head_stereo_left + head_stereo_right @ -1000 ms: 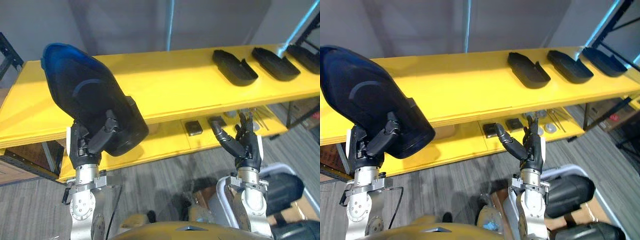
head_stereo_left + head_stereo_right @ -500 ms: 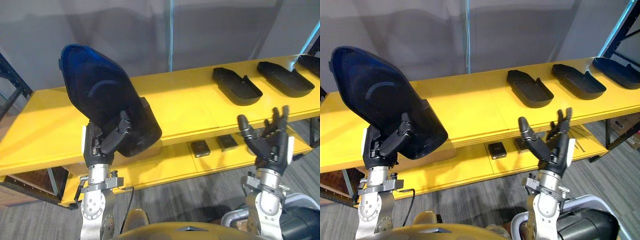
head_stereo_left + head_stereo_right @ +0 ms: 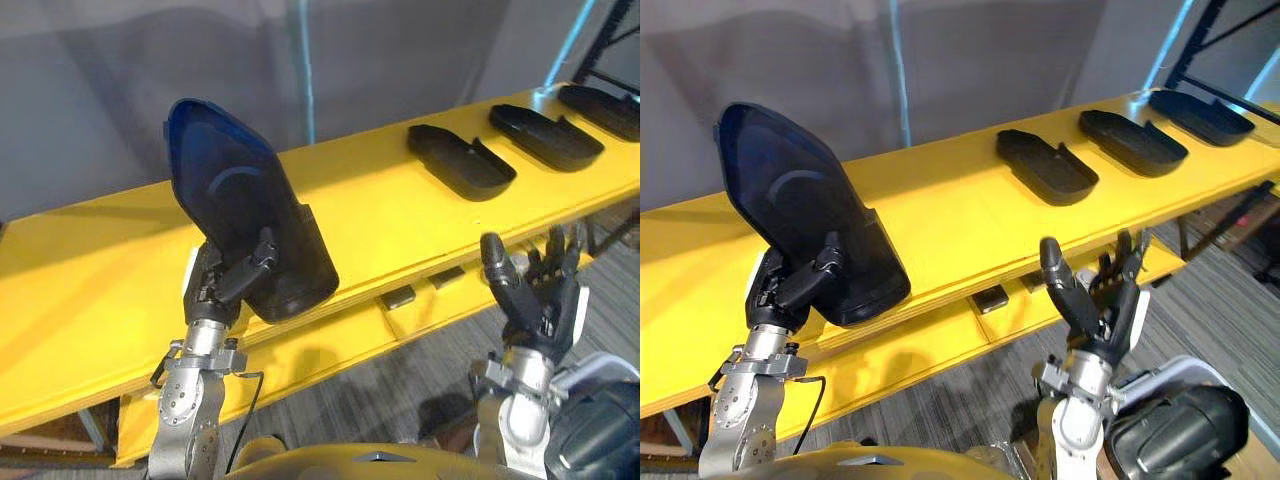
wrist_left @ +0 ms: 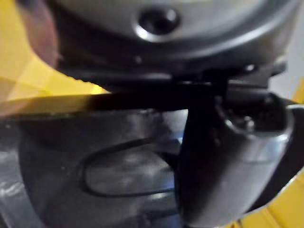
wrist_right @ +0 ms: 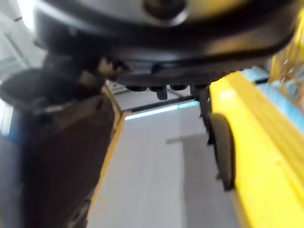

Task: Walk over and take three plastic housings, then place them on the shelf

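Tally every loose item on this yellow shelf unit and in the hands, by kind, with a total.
Black housings lying on the top shelf: 3 (nearest housing, middle housing, farthest housing)
Large dark housing gripped in the left hand: 1
Small dark blocks in sight on the lower shelf: 2 (first block, second block)
Round grey discs on the lower shelf: 2
Total: at least 8

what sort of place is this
Likely a workshop or factory storeroom: a long yellow shelf with black housings laid in a row, small parts on the tier below, grey floor. The left hand holds another housing; the right hand is open.
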You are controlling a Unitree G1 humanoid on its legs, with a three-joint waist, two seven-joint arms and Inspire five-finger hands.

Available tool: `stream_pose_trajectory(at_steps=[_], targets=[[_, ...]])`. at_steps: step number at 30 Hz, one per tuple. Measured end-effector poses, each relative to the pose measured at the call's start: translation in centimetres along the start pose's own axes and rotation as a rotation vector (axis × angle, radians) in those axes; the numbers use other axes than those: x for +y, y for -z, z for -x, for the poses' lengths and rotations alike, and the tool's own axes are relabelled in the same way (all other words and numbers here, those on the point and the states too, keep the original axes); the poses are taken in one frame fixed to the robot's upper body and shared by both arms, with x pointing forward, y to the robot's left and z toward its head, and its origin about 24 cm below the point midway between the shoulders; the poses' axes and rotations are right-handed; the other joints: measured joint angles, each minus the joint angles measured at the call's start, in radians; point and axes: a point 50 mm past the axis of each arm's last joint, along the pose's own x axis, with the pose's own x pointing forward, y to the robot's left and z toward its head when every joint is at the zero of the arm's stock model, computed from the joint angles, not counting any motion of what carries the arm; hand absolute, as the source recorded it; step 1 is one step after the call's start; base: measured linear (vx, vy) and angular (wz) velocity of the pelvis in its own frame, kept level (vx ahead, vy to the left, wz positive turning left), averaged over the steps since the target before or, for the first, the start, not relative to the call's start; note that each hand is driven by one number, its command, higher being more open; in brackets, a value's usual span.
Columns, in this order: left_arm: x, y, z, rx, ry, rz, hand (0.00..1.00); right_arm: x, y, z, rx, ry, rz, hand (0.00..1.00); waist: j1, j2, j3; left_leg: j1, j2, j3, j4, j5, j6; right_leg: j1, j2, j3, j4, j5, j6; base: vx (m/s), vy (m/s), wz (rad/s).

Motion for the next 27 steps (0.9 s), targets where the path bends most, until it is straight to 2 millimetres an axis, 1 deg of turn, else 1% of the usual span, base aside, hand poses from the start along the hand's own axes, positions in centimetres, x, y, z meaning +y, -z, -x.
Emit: stream_pose_trajectory(at_steps=[2,3,4,5,7,11,12,13,14,15,16,17,19,22,24,27], targets=[[-0.1,0.0,-0.2,0.012,0.026,0.014,0.0,-0.8,0.2,0.5,0.025,0.01,0.032,1.0,-0.02,0.013,-0.009,0.001,0.006,0.016,-0.003,0.001,-0.003,-0.01,0.007,0.016,-0.001,0.012,0.002,0.03,-0.001,-0.29],[-0.2,-0.1,-0.5,0.023,0.046,0.027,0.0,-1.4,0.3,0.7,0.045,0.009,0.057,1.0,-0.034,0.026,-0.016,0.002,0.016,0.025,-0.004,0.003,-0.005,-0.018,0.016,0.022,-0.005,0.022,-0.002,0.07,-0.03,-0.47],[-0.3,-0.4,-1.2,0.027,0.077,0.038,0.0,-2.0,0.5,1.0,0.072,-0.012,0.088,1.0,-0.039,0.032,-0.019,0.016,0.022,0.041,-0.016,0.007,-0.011,-0.017,0.024,0.032,-0.008,0.029,-0.002,0.05,-0.031,-0.39],[-0.3,-0.5,-1.4,0.026,0.082,0.033,0.0,-2.1,0.6,1.1,0.078,-0.019,0.095,1.0,-0.042,0.032,-0.019,0.019,0.023,0.044,-0.019,0.008,-0.012,-0.017,0.025,0.035,-0.008,0.029,-0.002,0.03,-0.033,-0.3],[-0.4,-1.4,-2.9,-0.001,0.103,0.037,0.0,-2.4,1.1,1.5,0.118,-0.106,0.155,1.0,-0.057,0.033,-0.02,0.045,0.026,0.058,-0.046,0.019,-0.017,-0.014,0.033,0.039,-0.008,0.035,0.001,-0.01,-0.025,-0.19],[-0.1,-2.6,-5.4,-0.055,0.039,0.06,0.0,-2.2,2.3,1.9,0.19,-0.231,0.18,1.0,-0.06,0.032,-0.019,0.061,0.028,0.074,-0.074,0.029,-0.016,-0.015,0.034,0.046,-0.016,0.046,-0.001,-0.05,-0.009,-0.12],[0.4,-2.8,-6.1,-0.056,0.007,0.08,0.0,-2.1,2.9,2.2,0.226,-0.267,0.18,1.0,-0.06,0.032,-0.019,0.064,0.025,0.078,-0.086,0.036,-0.015,-0.016,0.034,0.046,-0.016,0.047,-0.001,-0.08,0.001,-0.02],[1.2,-3.0,-6.6,-0.055,-0.043,0.062,0.0,-1.9,3.7,2.5,0.273,-0.314,0.182,1.0,-0.061,0.032,-0.019,0.069,0.021,0.081,-0.099,0.041,-0.013,-0.017,0.034,0.046,-0.017,0.048,-0.001,-0.07,0.007,-0.01],[1.7,-3.0,-6.8,-0.052,-0.069,0.051,0.0,-1.8,4.1,2.6,0.296,-0.339,0.184,1.0,-0.063,0.032,-0.019,0.071,0.018,0.081,-0.105,0.045,-0.01,-0.018,0.035,0.046,-0.017,0.049,-0.003,-0.09,0.003,0.0],[2.8,-3.1,-7.3,-0.042,-0.118,0.03,0.0,-1.7,5.0,3.0,0.352,-0.391,0.188,1.0,-0.066,0.033,-0.019,0.071,0.017,0.081,-0.116,0.049,-0.016,-0.021,0.037,0.045,-0.017,0.05,-0.004,-0.07,-0.004,0.03],[3.9,-3.2,-7.6,-0.025,-0.164,0.01,0.0,-1.5,5.9,3.4,0.41,-0.436,0.187,1.0,-0.068,0.034,-0.018,0.071,0.017,0.081,-0.125,0.06,-0.015,-0.027,0.04,0.044,-0.018,0.053,-0.007,-0.06,-0.009,0.03],[4.4,-3.2,-7.7,-0.015,-0.186,0.0,0.0,-1.4,6.3,3.6,0.438,-0.458,0.186,1.0,-0.068,0.035,-0.017,0.071,0.017,0.081,-0.132,0.067,-0.012,-0.033,0.042,0.044,-0.018,0.054,-0.009,-0.06,-0.014,0.0],[5.9,-3.0,-7.8,0.025,-0.24,-0.031,0.0,-0.9,7.2,4.4,0.509,-0.532,0.183,1.0,-0.07,0.037,-0.015,0.071,0.019,0.081,-0.151,0.088,-0.018,-0.042,0.05,0.044,-0.019,0.057,-0.012,-0.04,-0.017,0.01],[6.9,-2.2,-8.2,0.089,-0.269,-0.044,0.0,-0.4,7.9,5.1,0.558,-0.586,0.176,1.0,-0.068,0.041,-0.008,0.07,0.017,0.081,-0.171,0.102,-0.018,-0.049,0.053,0.041,-0.019,0.061,-0.015,-0.01,-0.011,0.02],[7.3,-1.5,-8.8,0.14,-0.278,-0.009,0.0,0.3,8.2,5.0,0.566,-0.609,0.168,1.0,-0.072,0.04,0.006,0.067,0.017,0.081,-0.172,0.105,-0.016,-0.052,0.054,0.042,-0.019,0.064,-0.016,0.0,0.0,0.0],[7.4,-0.9,-9.2,0.173,-0.269,-0.003,0.0,0.6,8.4,5.2,0.577,-0.632,0.169,1.0,-0.084,0.037,0.01,0.053,0.017,0.077,-0.174,0.115,-0.013,-0.056,0.055,0.04,-0.027,0.073,-0.017,0.0,0.001,0.02]])
